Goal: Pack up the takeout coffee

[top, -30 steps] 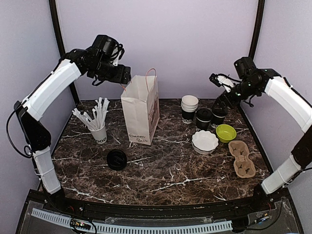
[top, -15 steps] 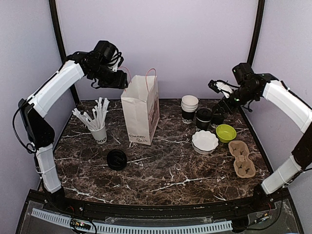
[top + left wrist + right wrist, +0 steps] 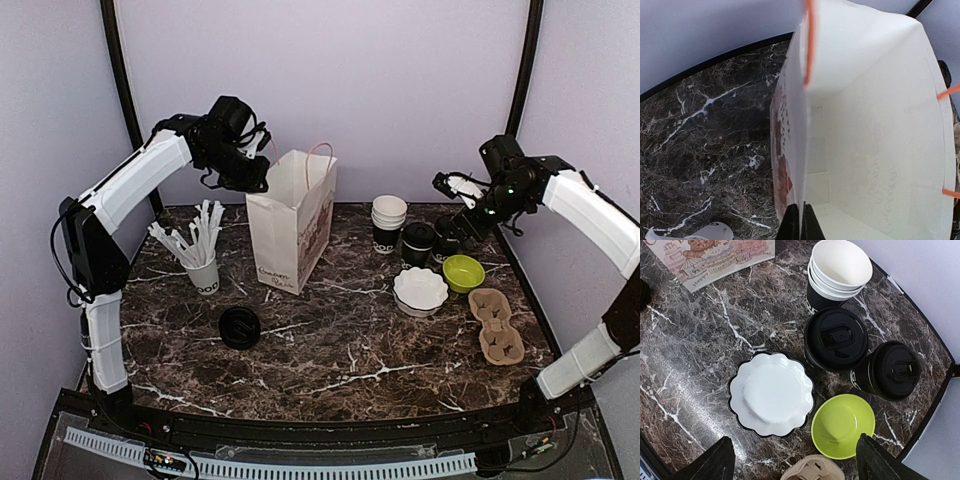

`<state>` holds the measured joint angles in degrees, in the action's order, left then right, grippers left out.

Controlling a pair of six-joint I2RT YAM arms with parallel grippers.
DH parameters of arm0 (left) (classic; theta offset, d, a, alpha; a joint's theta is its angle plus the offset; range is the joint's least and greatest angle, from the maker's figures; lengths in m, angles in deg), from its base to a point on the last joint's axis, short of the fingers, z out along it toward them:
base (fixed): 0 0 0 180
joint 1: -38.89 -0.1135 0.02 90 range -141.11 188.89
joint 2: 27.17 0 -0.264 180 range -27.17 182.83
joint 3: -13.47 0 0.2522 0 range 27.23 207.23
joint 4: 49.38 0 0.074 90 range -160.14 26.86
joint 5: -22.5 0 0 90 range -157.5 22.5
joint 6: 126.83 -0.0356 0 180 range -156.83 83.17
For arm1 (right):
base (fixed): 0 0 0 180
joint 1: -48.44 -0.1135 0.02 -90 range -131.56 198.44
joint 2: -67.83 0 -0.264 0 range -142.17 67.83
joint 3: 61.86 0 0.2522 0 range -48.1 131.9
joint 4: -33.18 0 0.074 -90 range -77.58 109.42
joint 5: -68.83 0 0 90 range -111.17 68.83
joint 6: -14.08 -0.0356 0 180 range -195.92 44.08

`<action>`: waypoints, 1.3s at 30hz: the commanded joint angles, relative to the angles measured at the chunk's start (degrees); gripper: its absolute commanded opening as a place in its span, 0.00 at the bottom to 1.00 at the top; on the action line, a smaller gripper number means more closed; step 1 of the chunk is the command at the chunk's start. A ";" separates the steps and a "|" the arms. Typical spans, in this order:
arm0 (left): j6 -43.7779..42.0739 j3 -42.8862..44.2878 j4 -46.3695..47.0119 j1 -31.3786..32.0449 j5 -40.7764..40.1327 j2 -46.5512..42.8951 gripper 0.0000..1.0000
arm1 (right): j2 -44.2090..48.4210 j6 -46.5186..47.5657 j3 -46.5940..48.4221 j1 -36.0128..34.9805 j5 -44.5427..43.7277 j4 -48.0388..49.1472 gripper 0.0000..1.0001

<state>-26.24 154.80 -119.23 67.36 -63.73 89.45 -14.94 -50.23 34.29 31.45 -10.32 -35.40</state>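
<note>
The left hand is pinching shut on the top rim of the white paper bag. In the left wrist view its fingertips are pressing together on the thin edge of one bag wall, and the bag is leaning, its mouth gaping open. The right hand is hanging with its fingers spread wide apart, gripping nothing, above the right rear of the tabletop. Below it the two takeout coffee cups are standing just beside each other. Both are upright with their long axis vertical and black lids facing up. They are sitting between the stack of lidless cups and the green bowl, near the white scalloped bowl.
</note>
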 commanded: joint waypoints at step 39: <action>-23.86 -18.48 0.64 22.41 23.68 -18.07 0.00 | 4.16 12.69 -27.73 27.34 -6.16 -9.65 0.72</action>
<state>-47.90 136.95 -117.29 89.65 -40.43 69.74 -14.83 -40.61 8.52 58.64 -16.44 -40.82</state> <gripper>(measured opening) 0.031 0.705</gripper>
